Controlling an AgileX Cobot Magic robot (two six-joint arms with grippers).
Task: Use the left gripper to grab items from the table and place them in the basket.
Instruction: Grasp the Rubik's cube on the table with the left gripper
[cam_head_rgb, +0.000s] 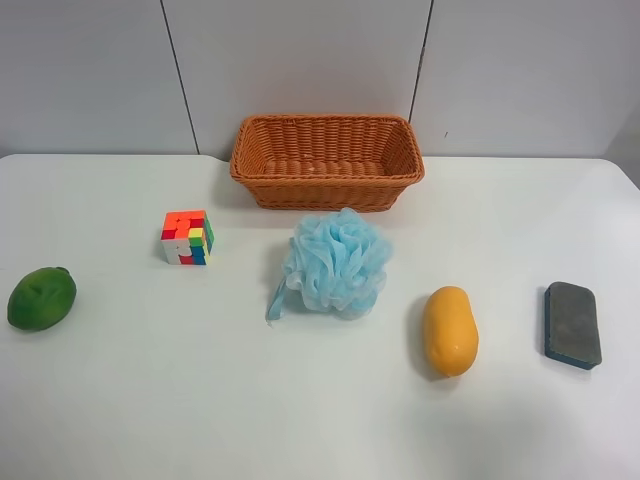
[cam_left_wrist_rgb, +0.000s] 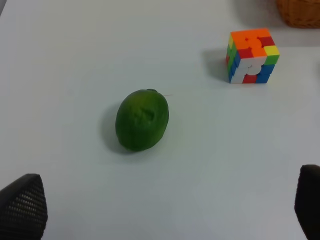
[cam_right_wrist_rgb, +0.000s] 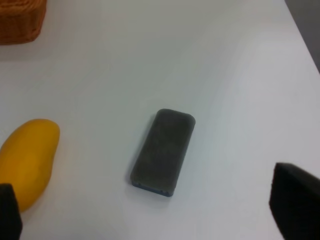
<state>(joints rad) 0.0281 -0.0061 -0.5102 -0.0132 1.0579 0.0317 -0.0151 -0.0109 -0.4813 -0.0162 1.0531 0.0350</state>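
**Five items on the table, basket empty as left gripper hung over green fruit**

All five items lay on the white table (cam_head_rgb: 200, 400) and none was in the wicker basket (cam_head_rgb: 327, 185), which stood at the far edge, so by these views the whole job was left to do. Across the high view from left to right sat the green fruit (cam_head_rgb: 41, 298), well apart from the rest. Next came the puzzle cube (cam_head_rgb: 187, 237), then the blue bath pouf (cam_head_rgb: 337, 262) just in front of the basket. The mango (cam_head_rgb: 449, 330) followed, and the grey sponge (cam_head_rgb: 573, 324) lay near the right edge.

Neither arm showed in the high view. The left gripper (cam_left_wrist_rgb: 165, 205) hovered above the table with its fingers spread wide and nothing between them. The green fruit lay ahead of it in the gap's line, with the cube beyond and a corner of the basket past that. It looked best placed to take the fruit first. The right gripper (cam_right_wrist_rgb: 150, 202) was likewise spread wide and held nothing, looking down on the sponge with the mango beside it.
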